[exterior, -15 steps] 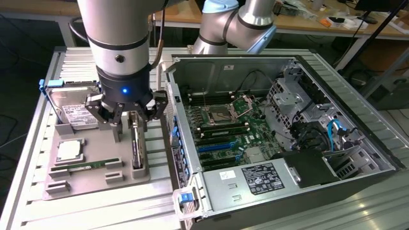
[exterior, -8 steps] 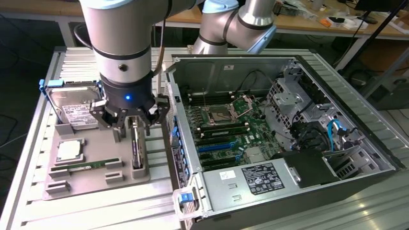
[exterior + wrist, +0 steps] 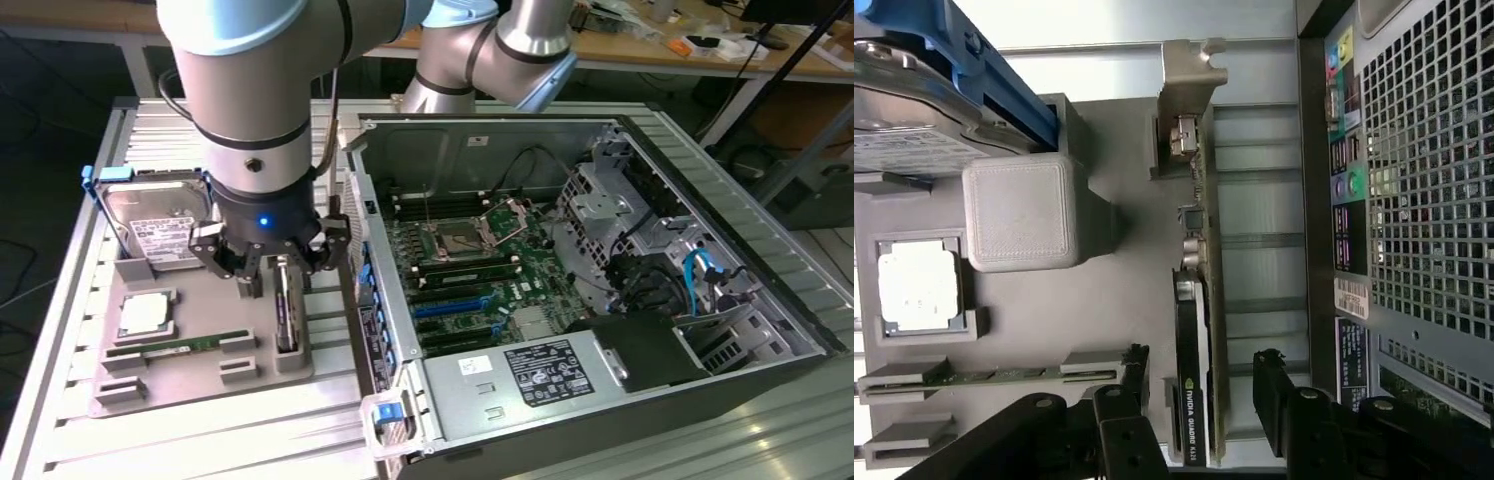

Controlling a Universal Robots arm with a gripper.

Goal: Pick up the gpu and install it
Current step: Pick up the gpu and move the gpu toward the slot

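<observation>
The arm is held vertically over the grey tray (image 3: 214, 305), its tool (image 3: 274, 268) spread wide astride the one gpu (image 3: 286, 312), stood on edge in the tray's slot, ungripped. One RAM stick (image 3: 180, 346), one processor (image 3: 144, 315) and one hard drive (image 3: 150, 225) are seated in the tray; one open case (image 3: 534, 140) is set beside it.

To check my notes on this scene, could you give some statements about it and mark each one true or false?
1. The gpu stands on edge in the tray. True.
2. The gripper is shut on the gpu. False: it is open, one finger on each side of the gpu.
3. The case is open. True.
4. The hard drive sits inside the case. False: it is in the tray.
</observation>
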